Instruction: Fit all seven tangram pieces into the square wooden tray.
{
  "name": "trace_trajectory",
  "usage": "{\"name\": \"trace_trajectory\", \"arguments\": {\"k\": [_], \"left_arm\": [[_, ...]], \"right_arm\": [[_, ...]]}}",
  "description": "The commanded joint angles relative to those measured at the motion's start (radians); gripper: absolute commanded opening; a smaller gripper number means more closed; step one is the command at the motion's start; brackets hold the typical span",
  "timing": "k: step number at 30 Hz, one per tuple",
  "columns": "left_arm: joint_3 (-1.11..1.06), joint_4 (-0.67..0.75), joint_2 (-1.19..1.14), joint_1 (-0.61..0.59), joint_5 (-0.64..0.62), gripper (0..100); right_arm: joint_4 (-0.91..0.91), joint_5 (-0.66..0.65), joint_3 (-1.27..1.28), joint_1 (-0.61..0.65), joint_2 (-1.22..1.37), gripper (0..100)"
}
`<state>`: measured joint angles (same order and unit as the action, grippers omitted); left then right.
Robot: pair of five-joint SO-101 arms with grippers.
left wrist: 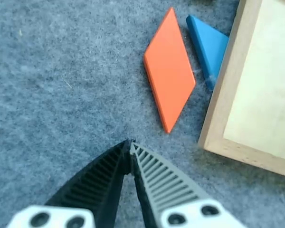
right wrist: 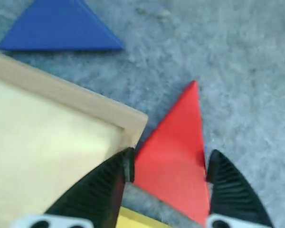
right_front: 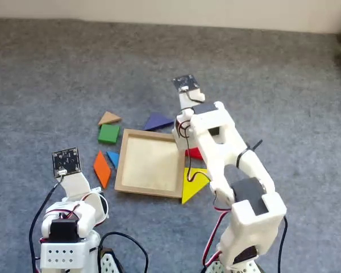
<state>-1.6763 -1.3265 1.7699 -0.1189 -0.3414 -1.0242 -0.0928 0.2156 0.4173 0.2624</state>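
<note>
The square wooden tray (right_front: 150, 162) lies mid-table with nothing in it. My right gripper (right wrist: 170, 165) is open and straddles the red triangle (right wrist: 176, 142), which lies flat on the carpet beside the tray corner (right wrist: 128, 121), one fingertip close to each of its sides. The right arm (right_front: 216, 136) hides most of that red triangle (right_front: 195, 153) from above. My left gripper (left wrist: 130, 148) is shut on nothing, low over bare carpet a short way from the orange parallelogram (left wrist: 169, 70) and the light blue triangle (left wrist: 208, 45).
A tan triangle (right_front: 109, 118) and a green square (right_front: 108, 134) lie left of the tray's far corner. A dark blue triangle (right_front: 158, 121) sits behind the tray. A yellow triangle (right_front: 193, 183) lies at its near right corner. Grey carpet surrounds everything.
</note>
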Motion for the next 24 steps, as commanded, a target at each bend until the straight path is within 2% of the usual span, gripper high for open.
{"name": "trace_trajectory", "arguments": {"k": [1, 12, 16, 22, 24], "left_arm": [[-0.021, -0.006, 0.051, -0.012, 0.005, 1], [-0.021, -0.006, 0.051, -0.012, 0.005, 1], [-0.021, -0.006, 0.051, -0.012, 0.005, 1], [-0.021, -0.006, 0.051, -0.012, 0.005, 1], [-0.021, -0.006, 0.051, -0.012, 0.005, 1]], "right_arm": [[0.015, 0.003, -0.058, -0.028, 0.01, 28.3], [0.012, 0.002, -0.051, -0.116, 0.019, 28.3], [0.007, 0.003, -0.058, -0.113, 0.012, 28.3], [-0.137, -0.005, -0.157, -0.111, -0.038, 28.5], [-0.171, -0.066, -0.179, -0.111, -0.081, 28.6]]}}
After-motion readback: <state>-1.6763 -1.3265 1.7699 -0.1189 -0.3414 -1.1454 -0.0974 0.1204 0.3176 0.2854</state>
